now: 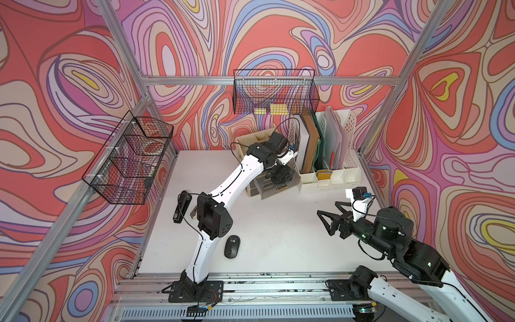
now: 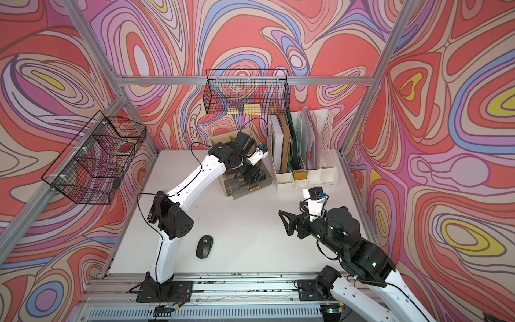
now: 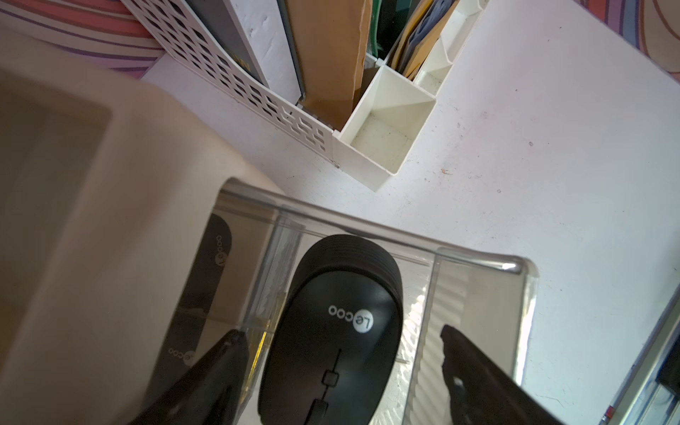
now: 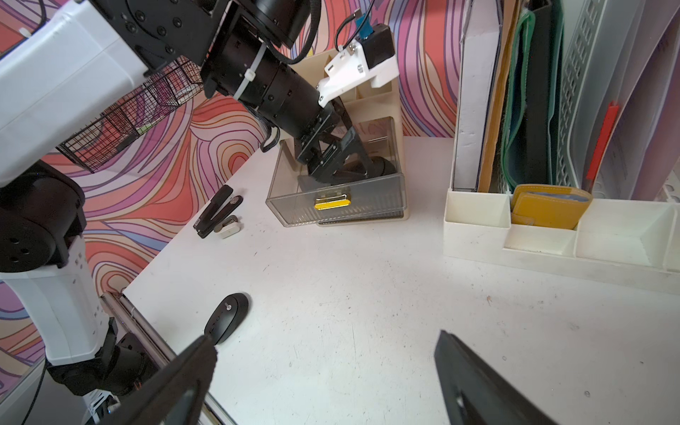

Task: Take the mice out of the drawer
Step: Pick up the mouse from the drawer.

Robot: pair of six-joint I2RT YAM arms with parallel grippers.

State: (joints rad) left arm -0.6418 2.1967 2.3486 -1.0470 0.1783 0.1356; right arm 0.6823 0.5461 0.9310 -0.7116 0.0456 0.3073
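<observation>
The smoky translucent drawer (image 4: 342,211), fitted with a gold handle (image 4: 331,203), is seen pulled out of the cream organiser (image 3: 128,220) at the far middle of the bench (image 1: 278,237). Its floor is ribbed and its rim corners are rounded. A matte black oval mouse (image 3: 331,371) is seen lying in it, with a grooved band round its rear, a scroll wheel and a white round logo on which "Lecoo" can be read. The left gripper (image 3: 341,334) is held over the drawer, its jaws spread to either side of that mouse with a gap on each side. Dark shapes (image 3: 217,257) bearing the same logo are shown at the drawer's left wall; whether they are mice or reflections cannot be told. Another mouse (image 1: 232,246) is laid on the near bench, right of the left arm, with open white surface around it. The right gripper (image 4: 325,339) is held spread over bare bench on the right, nothing between its jaws. A white perforated file rack (image 3: 257,92) is stood just right of the organiser, and a black stapler (image 4: 217,211) is laid at the left.
</observation>
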